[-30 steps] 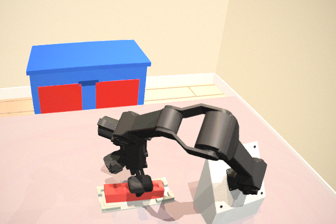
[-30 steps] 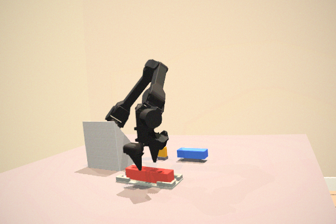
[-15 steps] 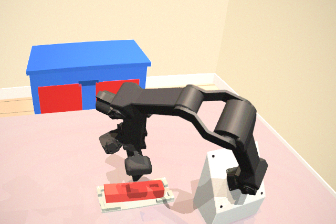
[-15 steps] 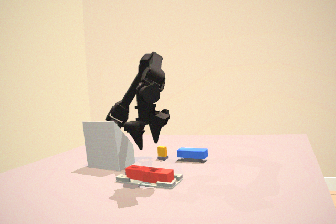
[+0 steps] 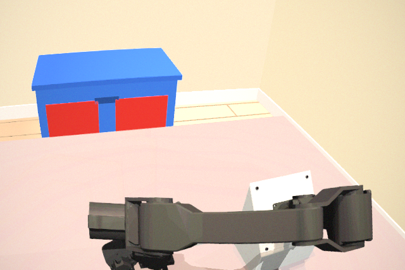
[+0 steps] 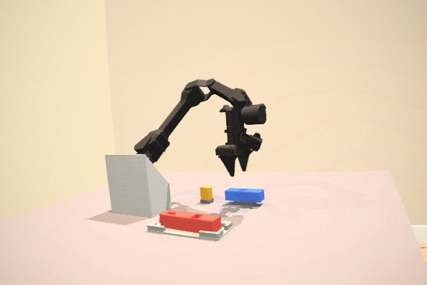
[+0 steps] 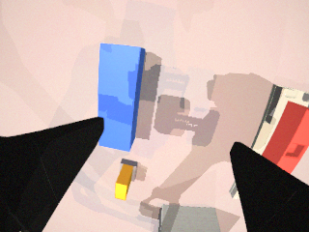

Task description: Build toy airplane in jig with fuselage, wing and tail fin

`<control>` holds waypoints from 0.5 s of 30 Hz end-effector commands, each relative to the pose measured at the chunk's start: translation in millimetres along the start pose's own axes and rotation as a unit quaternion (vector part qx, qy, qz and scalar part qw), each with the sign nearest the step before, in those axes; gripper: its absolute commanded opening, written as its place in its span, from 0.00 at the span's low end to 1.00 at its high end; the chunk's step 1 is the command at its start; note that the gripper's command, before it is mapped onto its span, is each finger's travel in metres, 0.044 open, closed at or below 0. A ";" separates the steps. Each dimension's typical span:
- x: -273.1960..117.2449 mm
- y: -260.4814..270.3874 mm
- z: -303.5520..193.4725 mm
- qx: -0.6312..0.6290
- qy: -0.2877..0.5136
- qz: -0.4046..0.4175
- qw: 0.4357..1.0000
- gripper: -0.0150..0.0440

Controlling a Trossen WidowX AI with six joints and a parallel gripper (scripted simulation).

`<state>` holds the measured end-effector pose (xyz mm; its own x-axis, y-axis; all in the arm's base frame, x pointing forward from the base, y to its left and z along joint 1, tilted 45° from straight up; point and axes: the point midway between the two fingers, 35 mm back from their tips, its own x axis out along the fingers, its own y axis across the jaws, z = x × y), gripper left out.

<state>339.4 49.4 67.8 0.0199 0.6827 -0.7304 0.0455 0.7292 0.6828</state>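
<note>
The red fuselage sits in the pale cradle and looks flat, its two sockets upward and empty in the exterior view. The blue wing lies farther back, seemingly raised a little off the table. The yellow tail fin stands near it with a dark grey piece at its foot. My gripper is open and empty, pointing down above the table close to the wing. In the wrist view the left fingertip overlaps the wing's edge. The top view shows none of the parts.
The arm's light grey base block stands beside the cradle, on the far side of it from the exterior view. The tail fin is between that block and the wing in the wrist view. A blue cabinet with red doors stands beyond the table edge.
</note>
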 end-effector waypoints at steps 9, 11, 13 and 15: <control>6.0 60.2 -10.4 0.005 0.006 0.020 1.000 1.00; 27.0 61.1 -10.4 0.005 0.006 0.020 1.000 1.00; 38.0 61.8 -11.1 0.005 0.006 0.021 1.000 1.00; 38.0 61.8 -11.1 0.005 0.006 0.021 1.000 1.00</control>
<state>334.4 111.4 90.2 0.0183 0.7080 -0.7060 0.0497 0.7046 0.7079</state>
